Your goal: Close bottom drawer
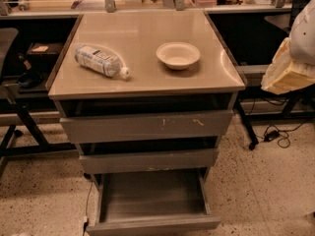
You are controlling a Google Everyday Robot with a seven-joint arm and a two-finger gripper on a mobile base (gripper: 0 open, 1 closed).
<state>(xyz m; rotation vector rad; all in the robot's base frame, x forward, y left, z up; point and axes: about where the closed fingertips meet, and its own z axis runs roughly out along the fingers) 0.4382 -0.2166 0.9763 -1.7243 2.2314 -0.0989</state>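
The bottom drawer (152, 196) of the grey metal cabinet (147, 85) is pulled far out toward me. Its shallow tray is empty and its low plain front panel (153, 225) sits near the bottom edge of the view. My gripper (288, 73) shows as a cream and white shape at the right edge. It hangs beside the cabinet's top right corner, well above and to the right of the drawer, touching nothing.
The top drawer (147, 126) with orange scratches and the middle drawer (147, 160) both stand slightly out. A plastic bottle (101, 61) lies on the cabinet top beside a white bowl (178, 55). Cables (275, 135) lie on the floor at right. Dark table legs (24, 122) stand at left.
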